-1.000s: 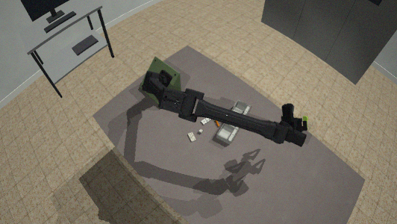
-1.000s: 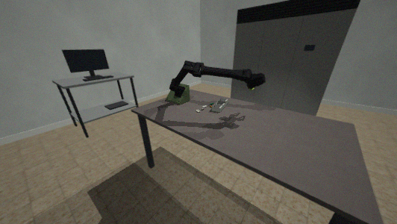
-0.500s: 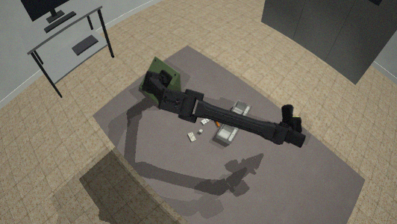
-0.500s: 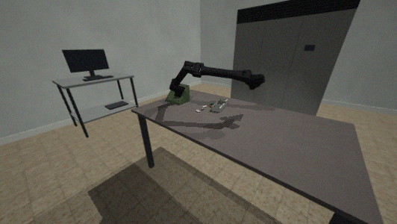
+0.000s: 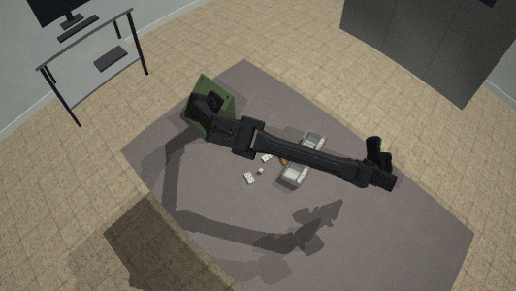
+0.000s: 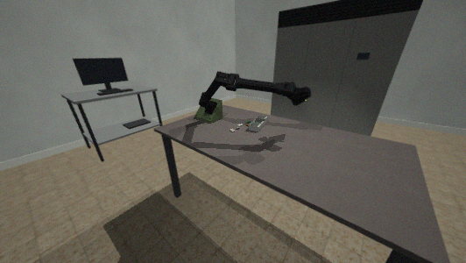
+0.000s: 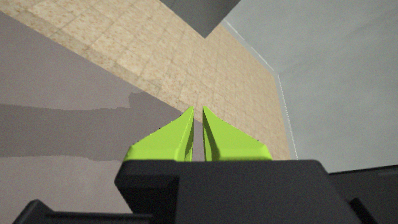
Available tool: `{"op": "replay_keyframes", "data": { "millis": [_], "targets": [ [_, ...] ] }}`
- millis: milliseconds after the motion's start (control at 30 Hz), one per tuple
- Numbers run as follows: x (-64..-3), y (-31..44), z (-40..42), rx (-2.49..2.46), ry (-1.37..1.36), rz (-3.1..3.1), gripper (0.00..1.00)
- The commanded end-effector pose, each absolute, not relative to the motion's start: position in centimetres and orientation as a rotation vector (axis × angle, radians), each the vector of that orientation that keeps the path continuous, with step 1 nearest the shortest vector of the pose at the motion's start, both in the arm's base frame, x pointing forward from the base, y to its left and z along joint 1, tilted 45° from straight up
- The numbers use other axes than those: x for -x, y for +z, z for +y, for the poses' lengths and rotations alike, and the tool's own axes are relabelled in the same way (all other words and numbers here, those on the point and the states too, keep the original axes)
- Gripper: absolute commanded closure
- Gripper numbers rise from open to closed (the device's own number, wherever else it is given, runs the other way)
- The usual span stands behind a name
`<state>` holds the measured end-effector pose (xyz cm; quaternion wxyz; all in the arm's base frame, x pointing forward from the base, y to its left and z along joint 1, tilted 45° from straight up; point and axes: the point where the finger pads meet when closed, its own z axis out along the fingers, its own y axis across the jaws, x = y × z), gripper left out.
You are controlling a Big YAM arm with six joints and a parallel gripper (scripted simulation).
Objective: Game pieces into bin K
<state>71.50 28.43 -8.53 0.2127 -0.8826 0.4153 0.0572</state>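
The hand with pointed lime-green fingers is nearly closed, gripping nothing; on the tabletop (image 5: 388, 233) (image 6: 350, 175), small white pieces, possibly dominoes (image 5: 248, 177) (image 6: 232, 130), lie near grey bins (image 5: 294, 176) (image 6: 257, 124).

The green fingers of the claw (image 5: 384, 153) (image 6: 306, 100) (image 7: 198, 108) are brought together from the wide spread seen a second earlier, with only a narrow gap left between the tips. On the table (image 5: 388, 238) (image 6: 350, 175) (image 7: 45, 65), the two separate prongs of the claw's shadow (image 5: 332, 210) (image 6: 277, 139) are merged into one pointed shape. From above, less green is shown past the wrist.
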Motion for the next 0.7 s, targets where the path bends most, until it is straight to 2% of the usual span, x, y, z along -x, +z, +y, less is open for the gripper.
{"op": "replay_keyframes", "data": {
  "millis": [0, 400, 433, 467, 667],
  "targets": [
    [-71.5, -8.3, 29.1, 2.452, 0.155, 1.140, 0.92],
    [-72.1, -10.0, 26.7, 2.441, 0.144, 1.149, 0.92],
    [-72.2, -6.5, 26.8, 2.390, 0.074, 1.210, 0.92],
    [-70.1, -6.0, 30.3, 2.436, 0.137, 1.228, 0.92],
    [-71.6, -4.0, 30.9, 2.411, 0.092, 1.207, 0.92]
  ]
}}
